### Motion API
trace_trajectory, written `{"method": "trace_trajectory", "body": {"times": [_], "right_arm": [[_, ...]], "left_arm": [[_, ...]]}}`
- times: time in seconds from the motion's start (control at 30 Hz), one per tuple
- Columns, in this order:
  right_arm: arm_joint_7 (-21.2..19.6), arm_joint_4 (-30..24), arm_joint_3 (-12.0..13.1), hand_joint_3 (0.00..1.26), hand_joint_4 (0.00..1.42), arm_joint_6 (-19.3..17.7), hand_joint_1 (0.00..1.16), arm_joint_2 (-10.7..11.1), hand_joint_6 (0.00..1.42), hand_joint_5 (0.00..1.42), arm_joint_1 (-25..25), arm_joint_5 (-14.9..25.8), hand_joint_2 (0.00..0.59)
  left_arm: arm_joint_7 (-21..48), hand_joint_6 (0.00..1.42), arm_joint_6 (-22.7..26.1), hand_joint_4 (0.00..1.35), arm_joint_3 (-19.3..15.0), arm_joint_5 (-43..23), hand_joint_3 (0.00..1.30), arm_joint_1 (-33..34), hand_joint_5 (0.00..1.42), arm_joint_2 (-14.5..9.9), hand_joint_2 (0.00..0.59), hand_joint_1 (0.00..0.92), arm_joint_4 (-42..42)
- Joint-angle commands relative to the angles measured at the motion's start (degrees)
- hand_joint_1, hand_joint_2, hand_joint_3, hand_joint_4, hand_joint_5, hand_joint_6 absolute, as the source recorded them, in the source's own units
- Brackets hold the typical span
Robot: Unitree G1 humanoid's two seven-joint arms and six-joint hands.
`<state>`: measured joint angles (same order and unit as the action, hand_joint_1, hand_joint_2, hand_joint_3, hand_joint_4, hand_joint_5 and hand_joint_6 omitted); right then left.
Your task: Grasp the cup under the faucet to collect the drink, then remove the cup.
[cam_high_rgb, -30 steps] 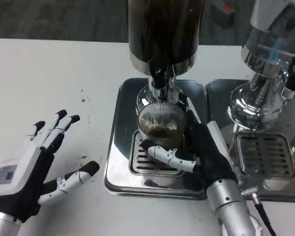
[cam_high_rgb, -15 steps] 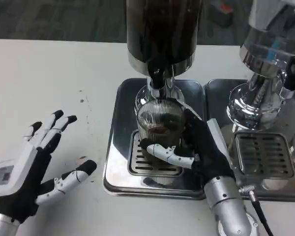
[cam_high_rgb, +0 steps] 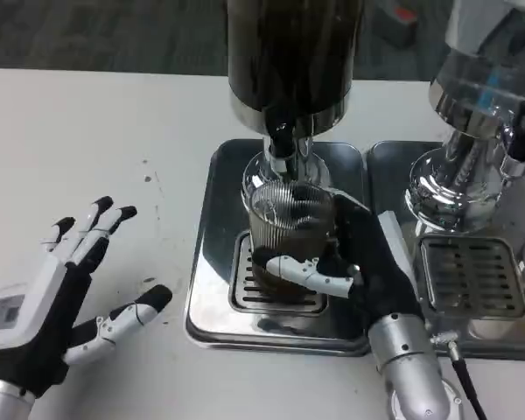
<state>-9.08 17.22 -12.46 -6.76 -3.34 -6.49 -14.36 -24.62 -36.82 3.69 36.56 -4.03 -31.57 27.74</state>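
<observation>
Cup [cam_high_rgb: 289, 229]: clear ribbed glass, dark drink low inside, standing on slotted grate of drip tray [cam_high_rgb: 212, 262], directly below faucet [cam_high_rgb: 283, 140] of dark dispenser [cam_high_rgb: 290, 52]. My right hand [cam_high_rgb: 350, 262] wraps cup, fingers clamped round its lower wall. My left hand [cam_high_rgb: 57, 297] left of tray, above white table [cam_high_rgb: 96, 131], fingers apart, holding nothing. Versus half second ago: cup sits slightly lower, grip tighter. Second chrome dispenser [cam_high_rgb: 472, 131] right of tray. Dark carpet beyond table.

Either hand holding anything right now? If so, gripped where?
The right hand grips the ribbed glass cup around its lower side wall, under the faucet. The left hand holds nothing, fingers spread.
</observation>
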Motion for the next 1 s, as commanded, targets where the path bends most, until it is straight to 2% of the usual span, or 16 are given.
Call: {"method": "trace_trajectory", "body": {"times": [0.03,0.67,1.0], "right_arm": [[-0.8,0.2,-0.1,0.42,0.53,-0.8,1.02,-1.5,0.71,0.55,0.7,0.6,0.217],[-3.8,-5.5,-0.1,0.42,0.53,-1.7,1.02,-1.4,0.8,0.59,3.1,-0.8,0.214],[-2.5,-10.1,-0.9,0.42,0.54,-1.8,1.02,-0.1,0.81,0.59,6.1,-1.9,0.214]], "left_arm": [[0.5,0.02,0.1,0.02,0.7,-0.1,0.15,0.1,0.16,-0.7,0.167,0.0,-0.1],[0.6,0.01,-0.6,0.01,2.2,0.0,0.14,1.5,0.16,-1.1,0.165,0.0,0.4],[1.1,0.01,-0.7,0.01,3.1,0.2,0.14,2.3,0.16,-1.6,0.163,0.0,0.6]]}}
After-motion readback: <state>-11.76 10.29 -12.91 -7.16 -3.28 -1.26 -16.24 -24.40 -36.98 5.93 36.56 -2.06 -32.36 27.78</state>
